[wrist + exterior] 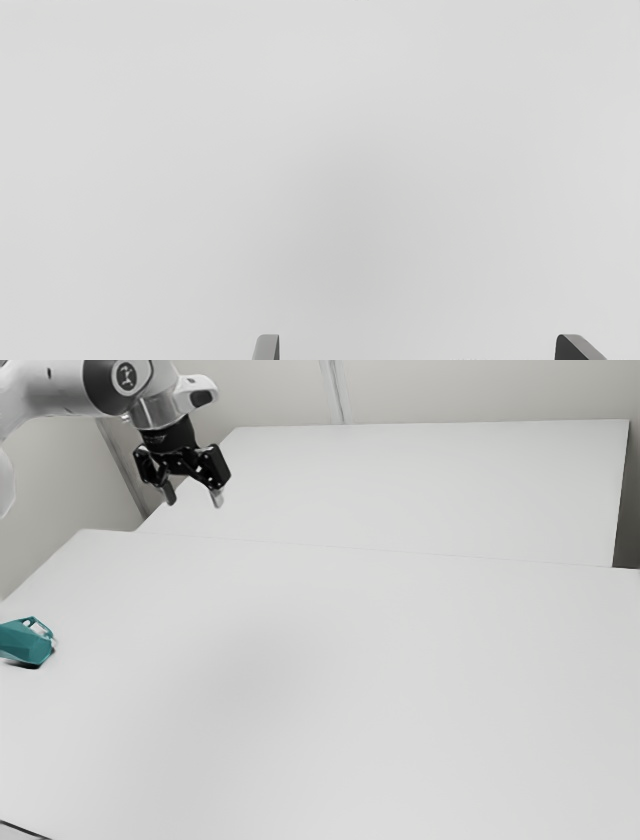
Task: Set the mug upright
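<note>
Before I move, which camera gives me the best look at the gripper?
The exterior view: it shows the gripper body and both fingers, standing apart with nothing between them. The wrist view shows the two fingertips, well apart, at its bottom edge.

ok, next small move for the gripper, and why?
I'd shift the gripper, open and raised, toward the mug, before lowering. The mug looks tipped on its side at the exterior view's left edge, nearer that camera than the gripper, and nothing is between the fingers, so closing or descending here likely gains nothing.
</note>
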`<move>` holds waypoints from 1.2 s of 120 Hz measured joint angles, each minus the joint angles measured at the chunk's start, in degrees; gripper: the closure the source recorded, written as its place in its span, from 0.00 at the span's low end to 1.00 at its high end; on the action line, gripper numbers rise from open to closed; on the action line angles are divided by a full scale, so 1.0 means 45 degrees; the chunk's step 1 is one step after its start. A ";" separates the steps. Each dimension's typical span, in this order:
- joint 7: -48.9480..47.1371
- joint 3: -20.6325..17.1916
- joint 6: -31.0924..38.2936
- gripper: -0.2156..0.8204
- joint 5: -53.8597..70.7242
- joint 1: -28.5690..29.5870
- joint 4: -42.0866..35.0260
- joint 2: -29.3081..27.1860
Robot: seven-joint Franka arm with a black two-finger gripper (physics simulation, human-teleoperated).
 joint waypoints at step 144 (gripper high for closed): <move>0.4187 -0.0032 0.1740 0.21 -0.2260 0.5623 -0.2978 0.0318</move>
